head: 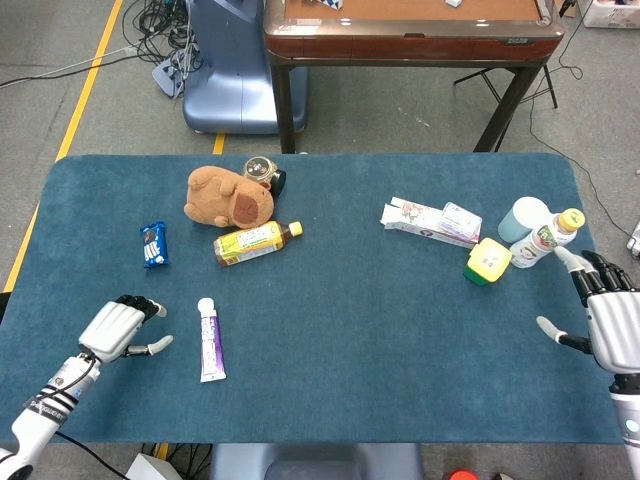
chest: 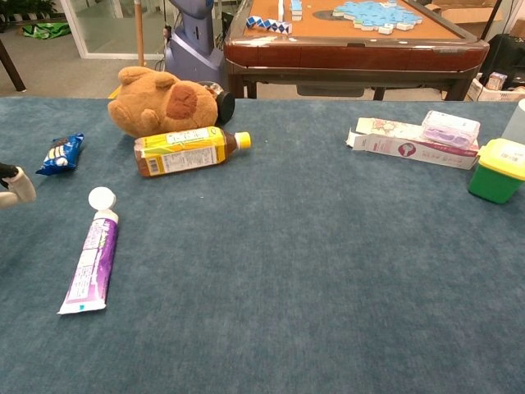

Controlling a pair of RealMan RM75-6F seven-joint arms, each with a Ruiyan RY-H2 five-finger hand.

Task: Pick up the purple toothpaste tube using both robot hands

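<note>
head view first: the purple toothpaste tube (head: 210, 343) lies flat on the blue tabletop (head: 340, 340), white cap pointing away from the robot, a bit nearer the robot than the yellow tea bottle (head: 254, 241). left hand (head: 122, 328) sits just left of the tube, not touching it, fingers spread and holding nothing. right hand (head: 605, 318) is way over on the far side of the tabletop from the tube, near the edge, also loosely spread with nothing in it. beyond the tube there's the brown plush toy (head: 227, 196) right behind the tea bottle, and a small blue snack packet (head: 153, 243) further out past the left hand. well off to the right of the tube are a flat white box (head: 428, 221), a green container with a yellow lid (head: 487, 262), a pale cup (head: 523, 218) and a second bottle (head: 547, 238).

chest view: same tube (chest: 89, 264) lies towards the left, cap end away. only some fingertips (chest: 16, 184) of the left hand poke in at the frame edge, left of the tube's cap, apart from it. right hand doesn't show here.
</note>
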